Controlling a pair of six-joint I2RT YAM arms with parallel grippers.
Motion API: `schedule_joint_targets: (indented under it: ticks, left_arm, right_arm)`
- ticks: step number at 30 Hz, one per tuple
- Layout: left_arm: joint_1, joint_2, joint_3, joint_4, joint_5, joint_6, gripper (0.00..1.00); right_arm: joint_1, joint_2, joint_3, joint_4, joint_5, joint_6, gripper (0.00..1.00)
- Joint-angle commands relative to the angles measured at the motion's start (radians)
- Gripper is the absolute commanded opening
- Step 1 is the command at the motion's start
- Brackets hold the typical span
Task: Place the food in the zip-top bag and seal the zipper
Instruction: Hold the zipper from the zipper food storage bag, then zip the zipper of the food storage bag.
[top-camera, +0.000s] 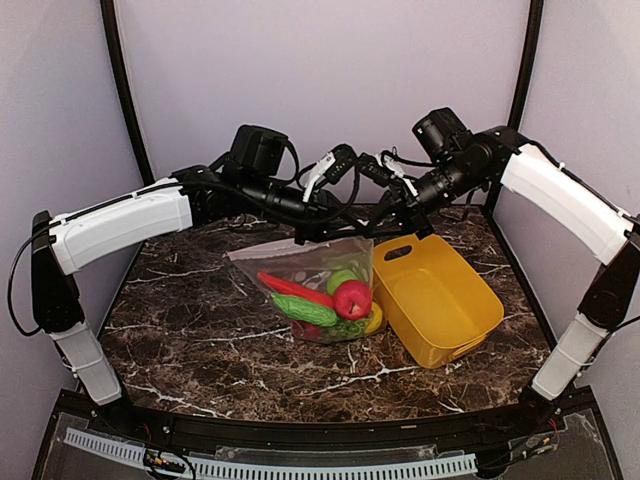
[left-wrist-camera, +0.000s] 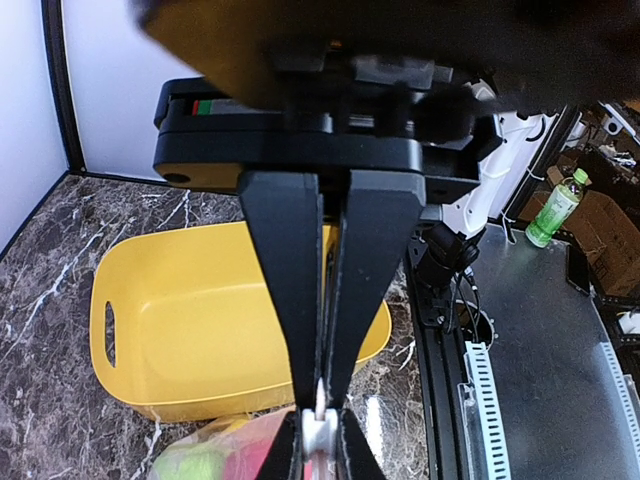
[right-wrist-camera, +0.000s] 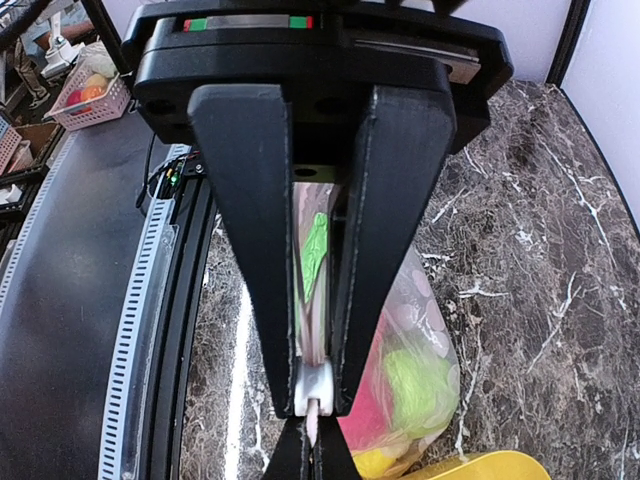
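The left gripper (left-wrist-camera: 318, 425) reaches in from the left with its black fingers drawn nearly together, pinching the top edge of the zip-top bag (top-camera: 300, 262), which stands upright on the middle of the dark, white-veined marble table (top-camera: 200, 330). The bag is clear, floppy film with pale spots, and its lower half bulges with the food (top-camera: 330, 300). A long red piece (top-camera: 290, 287) lies over a bumpy green cucumber shape (top-camera: 303, 309). To their right sit a glossy red apple (top-camera: 352, 298), a round green fruit (top-camera: 340, 278) behind it, and a yellow piece (top-camera: 375, 320) at the bottom corner. The right gripper (right-wrist-camera: 315, 390) is clamped tight on the same mouth edge further right, with the thin pinkish zipper (right-wrist-camera: 316, 420) showing just past its tips. Just beside the bag on the right lies the yellow tub (top-camera: 440, 300), smooth moulded plastic with rounded corners and a slot handle, holding nothing.
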Motion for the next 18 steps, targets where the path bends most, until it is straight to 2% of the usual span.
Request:
schedule_joint_targets:
  ticks: [1, 6, 18]
  left_arm:
    - [0.006, -0.008, 0.022, -0.012, 0.017, -0.004, 0.1]
    - [0.008, -0.012, 0.017, -0.004, 0.019, -0.009, 0.11]
    - [0.032, -0.086, -0.085, 0.014, -0.023, -0.003, 0.04]
  right_arm:
    - [0.01, -0.001, 0.024, 0.007, -0.013, -0.006, 0.0]
    - [0.01, 0.001, 0.02, 0.008, -0.013, -0.002, 0.0]
    - [-0.015, -0.005, 0.019, 0.012, -0.027, -0.002, 0.0]
